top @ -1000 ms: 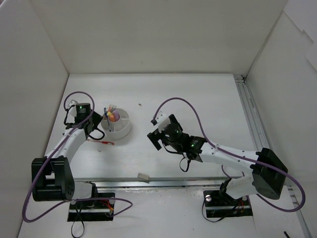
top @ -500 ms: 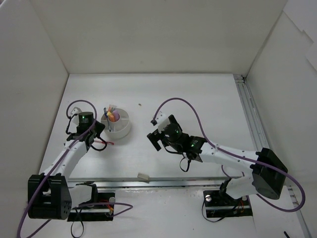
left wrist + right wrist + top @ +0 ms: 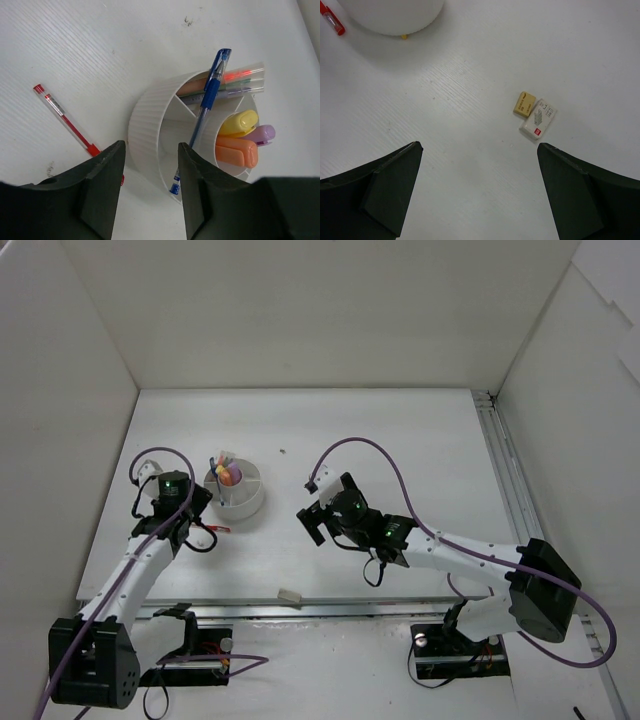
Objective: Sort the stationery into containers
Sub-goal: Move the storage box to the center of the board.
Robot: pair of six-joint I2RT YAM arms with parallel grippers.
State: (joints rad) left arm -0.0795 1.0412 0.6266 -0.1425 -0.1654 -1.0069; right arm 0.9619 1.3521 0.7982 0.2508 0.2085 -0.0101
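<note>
Retreat is underway: my left gripper (image 3: 151,200), jaws modestly apart and empty, is backing off the divided cup (image 3: 142,125), leaving the blue pen (image 3: 206,107) leaning inside. A red pen (image 3: 65,120) is lying just left, seemingly untouched; my right gripper (image 3: 480,195) is hovering wide near two erasers (image 3: 538,120).

White table (image 3: 400,430), plain white walls (image 3: 320,310), even light.
</note>
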